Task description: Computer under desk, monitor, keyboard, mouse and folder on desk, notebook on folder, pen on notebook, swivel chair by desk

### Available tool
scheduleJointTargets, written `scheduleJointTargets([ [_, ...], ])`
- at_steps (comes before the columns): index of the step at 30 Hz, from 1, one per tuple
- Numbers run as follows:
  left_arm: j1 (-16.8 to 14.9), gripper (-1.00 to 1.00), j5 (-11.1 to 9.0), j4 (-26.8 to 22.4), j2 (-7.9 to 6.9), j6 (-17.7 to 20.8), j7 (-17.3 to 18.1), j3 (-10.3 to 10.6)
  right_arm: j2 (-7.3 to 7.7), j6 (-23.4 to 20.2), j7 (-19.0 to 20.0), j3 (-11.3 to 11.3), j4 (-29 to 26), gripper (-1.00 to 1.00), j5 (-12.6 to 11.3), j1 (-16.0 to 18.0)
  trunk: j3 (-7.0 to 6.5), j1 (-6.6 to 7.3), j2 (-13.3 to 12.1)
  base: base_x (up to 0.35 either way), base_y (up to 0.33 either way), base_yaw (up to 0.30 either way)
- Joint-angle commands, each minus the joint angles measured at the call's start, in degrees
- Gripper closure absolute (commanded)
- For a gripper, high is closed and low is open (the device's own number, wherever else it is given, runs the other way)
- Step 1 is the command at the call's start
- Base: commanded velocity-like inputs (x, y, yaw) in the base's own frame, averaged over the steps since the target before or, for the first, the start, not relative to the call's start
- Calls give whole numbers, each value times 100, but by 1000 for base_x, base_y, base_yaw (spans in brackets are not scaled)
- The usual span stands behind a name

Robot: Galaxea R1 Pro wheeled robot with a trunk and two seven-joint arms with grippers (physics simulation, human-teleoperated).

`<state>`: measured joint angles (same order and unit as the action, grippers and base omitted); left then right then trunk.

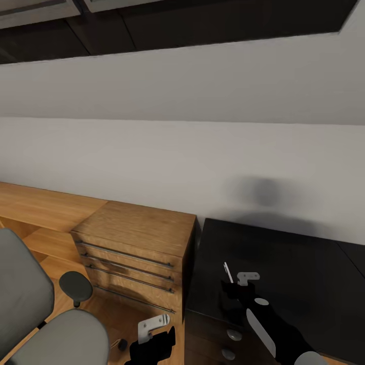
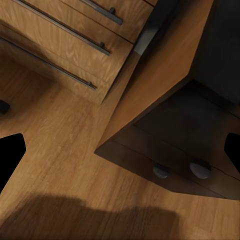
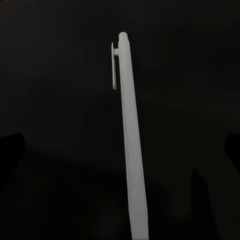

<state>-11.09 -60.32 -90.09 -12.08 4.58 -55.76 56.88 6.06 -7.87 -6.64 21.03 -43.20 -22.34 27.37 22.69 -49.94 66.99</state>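
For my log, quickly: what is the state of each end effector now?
Left end effector: open, holding nothing.
Right end effector: open over the pen, above the desk.

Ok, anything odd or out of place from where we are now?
Nothing spilled or damaged. The right gripper is open over the pen on the desk, but the visible desktop has no notebook or folder to take it. The swivel chair stands apart, in front and to the left of the wooden chest.

Soft, even, dim-to-moderate light fills the head view; a blurred round shadow lies on the pale grey wall [image 1: 203, 152] at four o'clock. The glossy black-topped desk [image 1: 284, 263] swallows detail. Renders look slightly soft, compression-smeared.
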Motion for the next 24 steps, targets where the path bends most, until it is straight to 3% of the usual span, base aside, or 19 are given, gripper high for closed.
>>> scheduleJointTargets([
  [1, -8, -100, -4, -9, -3, 38, -33, 10, 9, -22, -56, 38, -13, -100, -52, 5, 7, 0, 5, 0, 0, 0],
  [6, -8, -100, -3, -9, -5, 36, -32, 10, 8, -22, -56, 41, -13, -100, -52, 5, 7, 0, 5, 0, 0, 0],
  [14, -8, -100, 0, -9, -5, 35, -38, 10, 9, -22, -56, 41, -9, -100, -52, 5, 150, -176, 326, 0, 0, 0],
  [24, -8, -100, -3, -9, -5, 35, -24, 15, 2, -22, -56, 42, 77, -100, -52, 11, 150, -176, 326, 0, 0, 0],
])
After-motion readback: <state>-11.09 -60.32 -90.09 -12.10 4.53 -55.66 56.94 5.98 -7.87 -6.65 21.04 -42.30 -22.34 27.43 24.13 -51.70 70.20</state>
